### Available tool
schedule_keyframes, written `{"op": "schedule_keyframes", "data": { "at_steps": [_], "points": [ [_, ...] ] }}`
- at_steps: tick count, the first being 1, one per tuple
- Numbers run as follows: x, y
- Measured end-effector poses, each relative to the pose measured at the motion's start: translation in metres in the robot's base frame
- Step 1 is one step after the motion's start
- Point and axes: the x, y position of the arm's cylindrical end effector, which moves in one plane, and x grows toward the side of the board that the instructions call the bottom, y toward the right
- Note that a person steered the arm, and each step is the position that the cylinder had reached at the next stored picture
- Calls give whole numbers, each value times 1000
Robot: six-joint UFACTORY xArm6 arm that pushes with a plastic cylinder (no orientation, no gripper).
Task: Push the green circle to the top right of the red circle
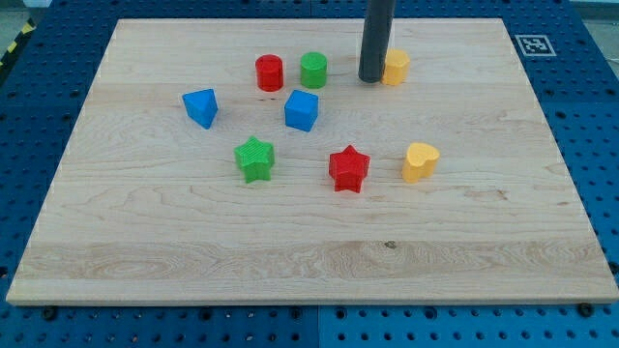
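— What lies under the pale wooden counter [290, 246]?
— I see a blue perforated metal base [39, 106] on every side, a black-and-white square marker [531, 43] at the view's top right, and even light.

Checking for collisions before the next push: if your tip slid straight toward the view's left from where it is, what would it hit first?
Most likely the green circle: my tip sits just to its right, though depth is uncertain.

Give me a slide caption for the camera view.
My tip rests between green circle and a yellow block, blue triangle leftmost.
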Motion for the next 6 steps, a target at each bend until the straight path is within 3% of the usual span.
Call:
{"op": "schedule_keyframes", "data": {
  "at_steps": [6],
  "points": [
    [6,-99]
  ]
}}
